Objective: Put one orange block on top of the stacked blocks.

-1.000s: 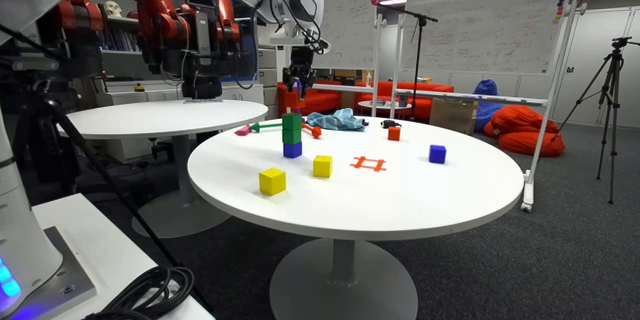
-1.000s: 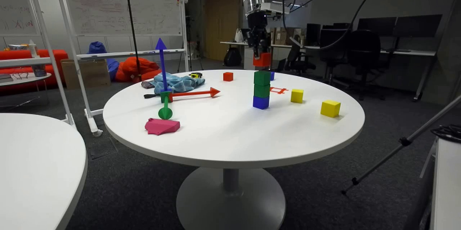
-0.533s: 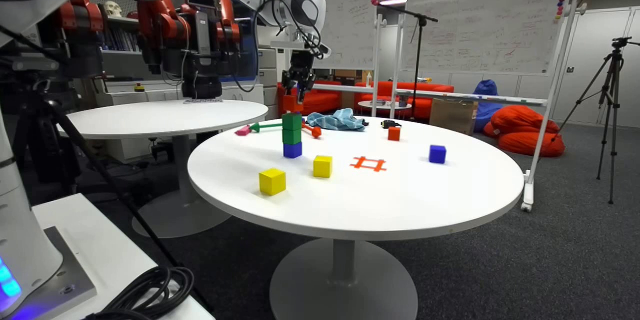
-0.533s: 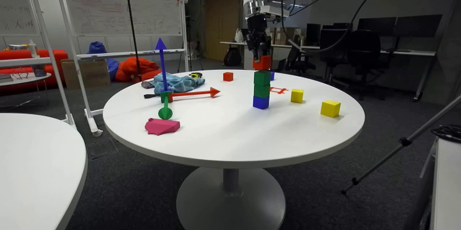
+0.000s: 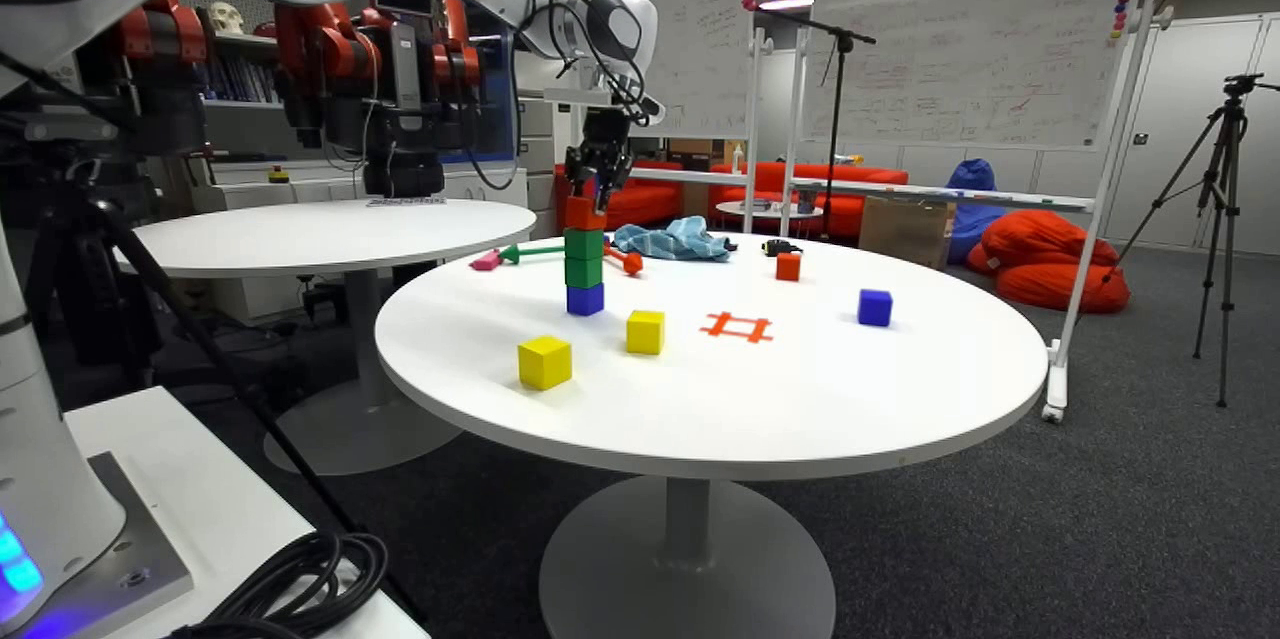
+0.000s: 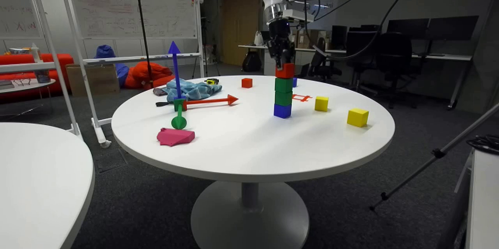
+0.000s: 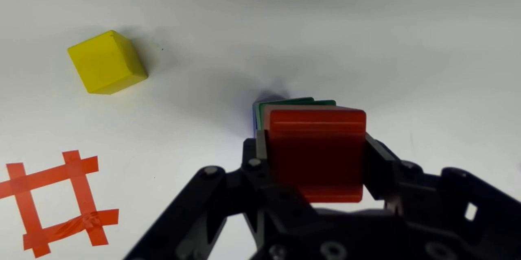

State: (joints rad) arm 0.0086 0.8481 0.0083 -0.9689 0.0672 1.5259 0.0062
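Note:
The orange block is a red-orange cube, shown in both exterior views [image 5: 583,213] [image 6: 285,71] and in the wrist view [image 7: 319,158]. My gripper [image 7: 315,148] is shut on it, one finger on each side. It also shows in both exterior views [image 5: 594,191] [image 6: 285,62]. The stacked blocks [image 5: 583,272] [image 6: 283,98] are a blue cube at the bottom with two green cubes above. The held block sits right over the top green cube with no clear gap visible. In the wrist view the stack [image 7: 299,101] is mostly hidden beneath the held block.
Another orange block [image 5: 788,266], a single blue cube [image 5: 875,307] and two yellow cubes [image 5: 545,363] [image 5: 645,332] are on the round table [image 5: 800,409]. A flat orange tape frame [image 5: 737,327], a blue cloth [image 5: 675,239], an arrow-axes model [image 6: 179,104] and a pink piece [image 6: 175,136] lie there too.
My gripper has come down with the orange block. The gap over the top green cube has closed in the exterior views. The stack has not moved.

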